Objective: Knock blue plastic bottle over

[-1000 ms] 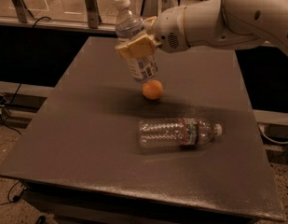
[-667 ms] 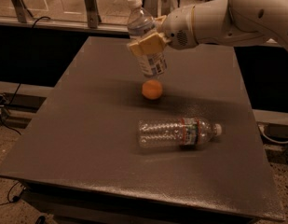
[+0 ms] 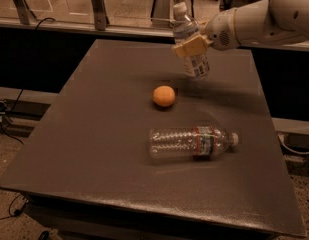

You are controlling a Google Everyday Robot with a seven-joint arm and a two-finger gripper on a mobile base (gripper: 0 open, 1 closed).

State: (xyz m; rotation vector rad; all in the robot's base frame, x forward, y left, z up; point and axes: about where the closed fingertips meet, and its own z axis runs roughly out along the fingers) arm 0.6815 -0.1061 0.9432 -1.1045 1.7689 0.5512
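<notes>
Carrying the blue plastic bottle (image 3: 197,64) (the stout clear one with a wide white cap and a blue-and-white label), the white arm's tan two-finger gripper (image 3: 190,46) is clamping it around the upper body, its jaws narrowed onto the plastic. Compared with a second ago, gripper and bottle are sitting further right, now past the small round orange fruit (image 3: 164,96) and over the far right part of the dark grey table (image 3: 94,134). The bottle is leaning rather than standing: its long axis is running from the cap, up and to the left, down to the base, lower and to the right. Whether the base is touching the table I cannot tell. By my judgement it is being tipped but is not yet lying flat. The slimmer ribbed clear bottle (image 3: 189,143) with a red-green label is lying on its side nearer the camera, well apart.
</notes>
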